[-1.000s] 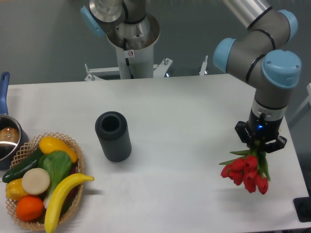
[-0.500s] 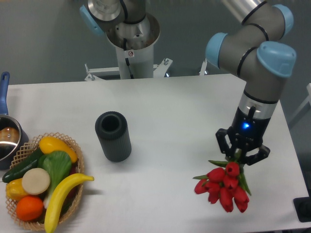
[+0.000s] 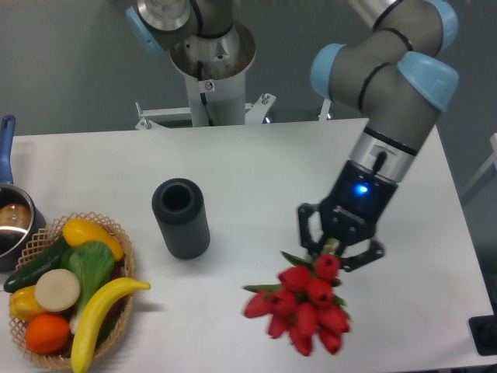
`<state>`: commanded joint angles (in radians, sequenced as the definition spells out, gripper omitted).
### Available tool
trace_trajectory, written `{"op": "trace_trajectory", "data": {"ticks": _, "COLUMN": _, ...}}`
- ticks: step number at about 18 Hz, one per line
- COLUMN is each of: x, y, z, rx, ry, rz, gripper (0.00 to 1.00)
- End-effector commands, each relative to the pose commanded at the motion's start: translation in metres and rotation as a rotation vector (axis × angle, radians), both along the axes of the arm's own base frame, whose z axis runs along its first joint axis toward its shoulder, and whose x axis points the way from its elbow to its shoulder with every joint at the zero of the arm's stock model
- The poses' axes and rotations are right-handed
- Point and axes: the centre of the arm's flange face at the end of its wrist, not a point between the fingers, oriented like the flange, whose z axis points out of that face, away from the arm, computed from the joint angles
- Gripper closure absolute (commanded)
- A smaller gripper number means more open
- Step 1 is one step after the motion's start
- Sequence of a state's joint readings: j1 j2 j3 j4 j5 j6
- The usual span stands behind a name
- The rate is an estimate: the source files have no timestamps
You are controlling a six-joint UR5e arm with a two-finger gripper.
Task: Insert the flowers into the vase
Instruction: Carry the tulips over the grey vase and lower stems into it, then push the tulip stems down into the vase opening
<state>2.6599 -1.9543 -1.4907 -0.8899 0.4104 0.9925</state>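
The flowers (image 3: pixel 301 307), a tight bunch of red tulip buds with green leaves, hang in the air at the front middle-right of the table. My gripper (image 3: pixel 332 250) is shut on their short stems, with the buds pointing down and toward the camera. The vase (image 3: pixel 181 217), a dark ribbed cylinder with its round mouth up, stands upright to the left of the bunch, well apart from it. The stems themselves are hidden between the fingers.
A wicker basket (image 3: pixel 115 318) of plastic fruit and vegetables sits at the front left corner. A steel pot (image 3: pixel 14 221) with a blue handle is at the left edge. The arm's base column (image 3: pixel 211 74) rises behind the table's far edge.
The gripper has carried the flowers leftward from the right side of the table toward the vase, and the wrist has tilted so the bunch swings further left and toward the front.
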Motion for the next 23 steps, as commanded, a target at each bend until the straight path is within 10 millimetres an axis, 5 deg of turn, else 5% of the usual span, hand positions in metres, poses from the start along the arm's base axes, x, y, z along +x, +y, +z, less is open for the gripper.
{"op": "trace_trajectory", "data": {"ticks": 5, "x": 0.009, "y": -0.017, "z": 0.018, "rx": 0.162, "ry": -0.072, "rz": -0.045, "gripper": 1.00}}
{"op": "trace_trajectory", "data": {"ticks": 8, "x": 0.039, "y": -0.026, "z": 0.044, "rx": 0.202, "ry": -0.080, "rz": -0.065, "gripper": 1.00}}
{"op": "trace_trajectory", "data": {"ticks": 12, "x": 0.068, "y": -0.036, "z": 0.053, "rx": 0.254, "ry": -0.118, "rz": -0.097, "gripper": 1.00}}
{"op": "trace_trajectory", "data": {"ticks": 17, "x": 0.117, "y": -0.025, "z": 0.052, "rx": 0.260, "ry": -0.149, "rz": -0.162, "gripper": 1.00}}
{"op": "trace_trajectory", "data": {"ticks": 23, "x": 0.134, "y": -0.025, "z": 0.039, "rx": 0.246, "ry": -0.175, "rz": -0.173, "gripper": 1.00}}
